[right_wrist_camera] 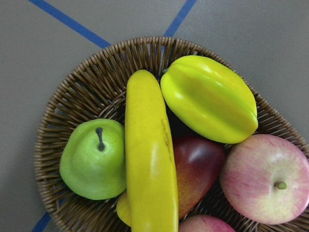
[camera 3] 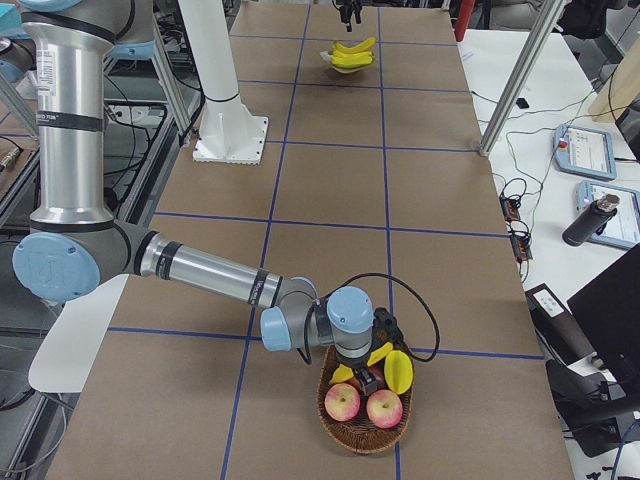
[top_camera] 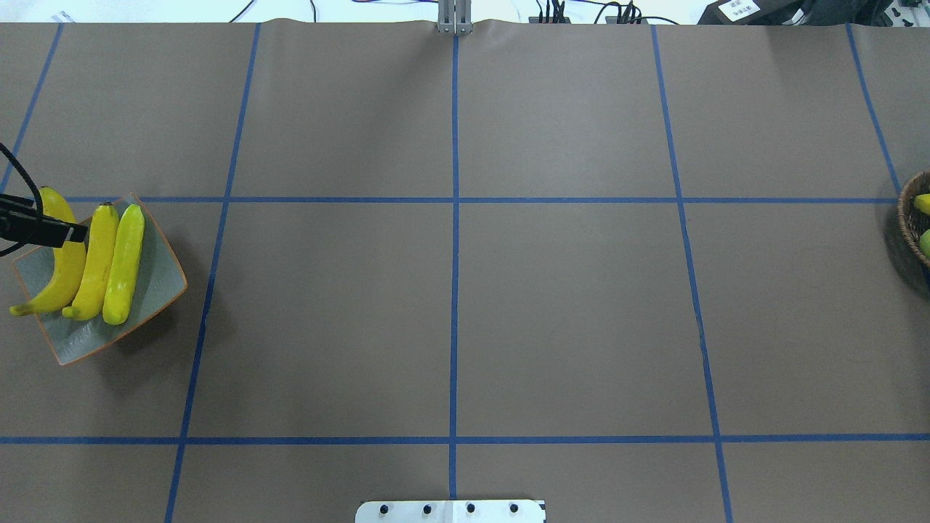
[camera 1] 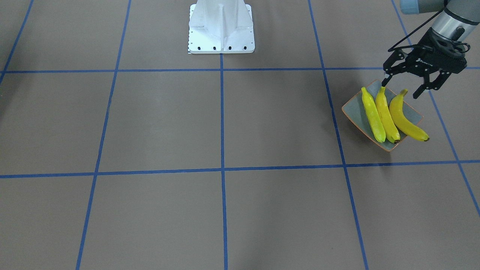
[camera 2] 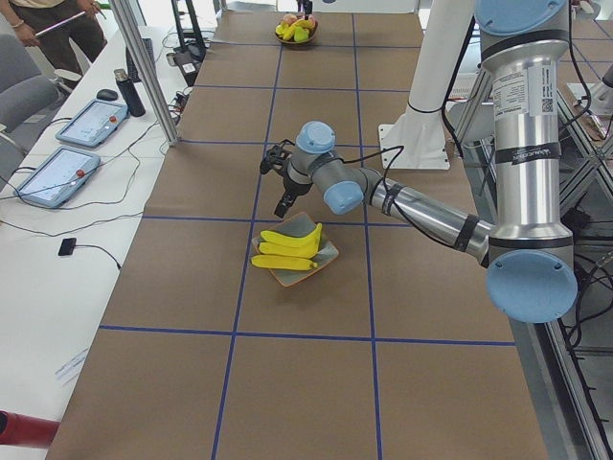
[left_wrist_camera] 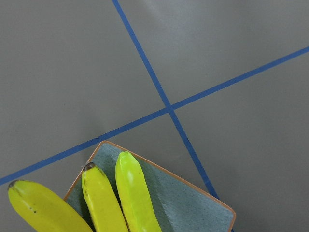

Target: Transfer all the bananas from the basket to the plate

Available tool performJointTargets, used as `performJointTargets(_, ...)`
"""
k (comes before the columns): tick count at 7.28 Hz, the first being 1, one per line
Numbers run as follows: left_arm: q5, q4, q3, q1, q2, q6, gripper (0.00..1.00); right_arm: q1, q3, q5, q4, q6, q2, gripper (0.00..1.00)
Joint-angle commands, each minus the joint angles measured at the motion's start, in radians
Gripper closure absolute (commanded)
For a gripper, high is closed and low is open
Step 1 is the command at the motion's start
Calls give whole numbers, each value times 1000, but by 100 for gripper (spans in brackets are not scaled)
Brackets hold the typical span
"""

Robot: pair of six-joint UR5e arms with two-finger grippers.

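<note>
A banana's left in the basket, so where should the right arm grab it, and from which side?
Take the banana across its middle, straight down from above. It lies on top of the other fruit, and mid-length its sides look freest, between the pear and the red fruit.

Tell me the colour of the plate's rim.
Thin orange rim on the plate, clearest in the left wrist view.

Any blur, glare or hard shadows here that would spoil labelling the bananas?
Right wrist view: the banana in the basket is sharp, with only a soft sheen on the dark red fruit. Left wrist view: even light, the plate and its bananas crisp. Overhead view: a soft shadow beside the plate; the basket is cut off at the right edge.
</note>
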Motion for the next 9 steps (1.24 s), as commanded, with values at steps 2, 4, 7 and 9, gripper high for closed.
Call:
performJointTargets(2, -1, 0, -3, 0, 1, 0, 0, -20, -6, 31, 6, 37, 0, 12)
performJointTargets(4, -1, 0, -3, 0, 1, 0, 0, -31, -7, 29, 6, 37, -1, 20)
performJointTargets(7, 1, 0, -5, 0, 1, -2, 0, -46, -27, 23, 19, 37, -1, 34)
performJointTargets(9, 1, 0, -3, 0, 1, 0, 0, -49, -47, 25, 58, 42, 2, 54)
